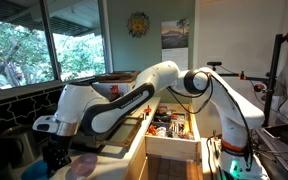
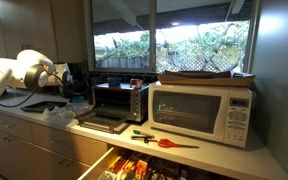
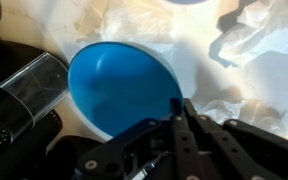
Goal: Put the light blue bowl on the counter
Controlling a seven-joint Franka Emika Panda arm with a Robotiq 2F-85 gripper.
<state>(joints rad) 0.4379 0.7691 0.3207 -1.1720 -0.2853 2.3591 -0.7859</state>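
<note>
Kitchen counter (image 2: 219,157) spot, pretty cluttered tbh. My gripper (image 3: 181,112) is right at the rim of the light blue bowl (image 3: 119,85), fingers close together, pinching it. Bowl is held above crumpled white plastic (image 3: 249,40). Farther along: 1 toaster oven (image 2: 116,100), 1 microwave (image 2: 199,110).

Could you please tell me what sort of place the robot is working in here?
Most likely a home kitchen: a white microwave and a toaster oven stand on a pale counter below a window, and a filled wooden drawer stands open.
</note>
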